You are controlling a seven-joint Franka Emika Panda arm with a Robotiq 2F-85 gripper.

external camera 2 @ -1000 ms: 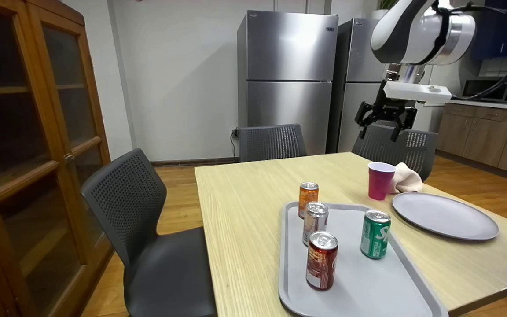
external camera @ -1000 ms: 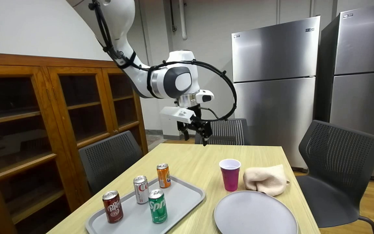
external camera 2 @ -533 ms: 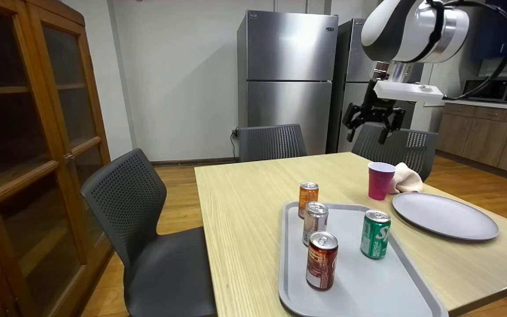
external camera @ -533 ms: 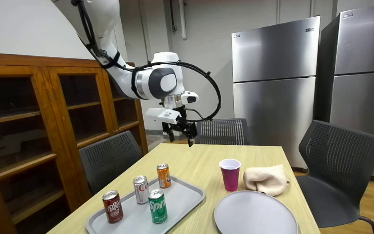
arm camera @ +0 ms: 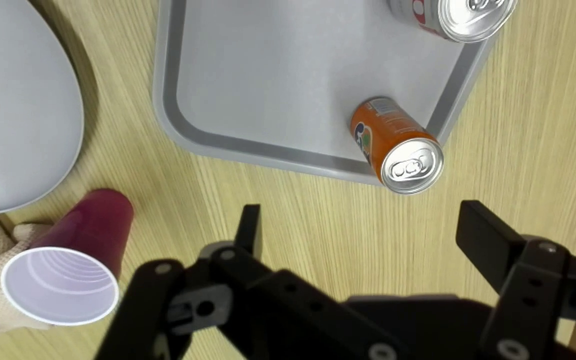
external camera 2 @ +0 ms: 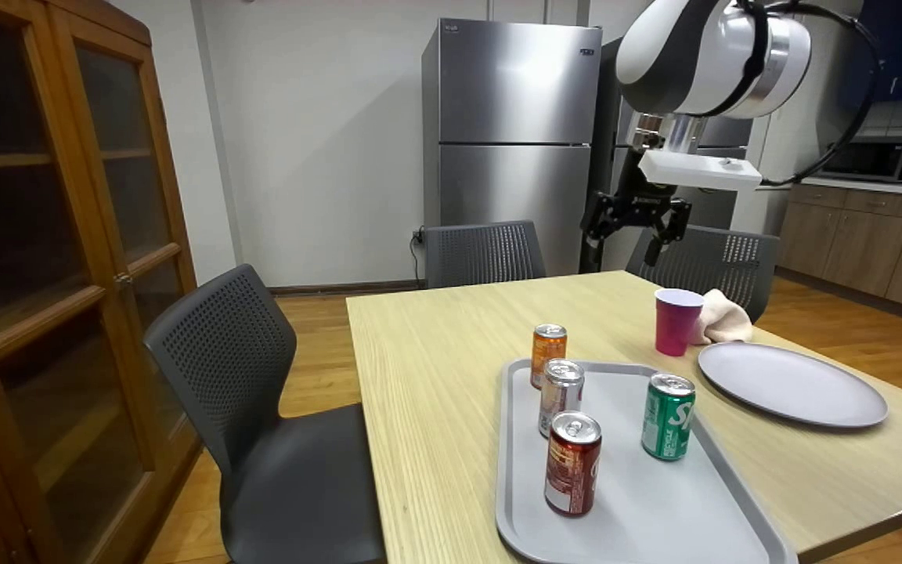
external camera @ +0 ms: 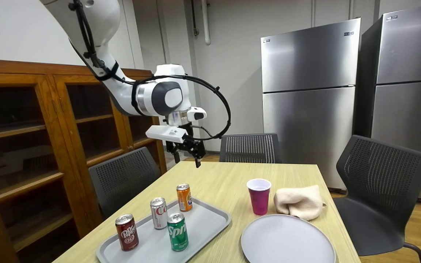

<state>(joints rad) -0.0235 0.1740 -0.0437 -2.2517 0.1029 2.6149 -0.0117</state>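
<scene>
Jaws spread wide, nothing between them, above the surface [external camera: 232, 175] beyond one end of the gray tray [arm camera: 268, 100]. Nearest is the orange Fanta can [arm camera: 395, 137], upright inside the tray's corner at that end; a Diet Coke can [external camera: 159, 213] stands farther along the tray. It looks like thin aluminum, likely slick and easily dented, weight depending on fill; mid-body seems the safest hold

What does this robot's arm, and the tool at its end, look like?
The arm is rounded and mostly white, with dark grey and silver sections. A black cable is strapped along it and loops outward. A white block sits above the tool, which is black with two angular, jointed fingers.
</scene>
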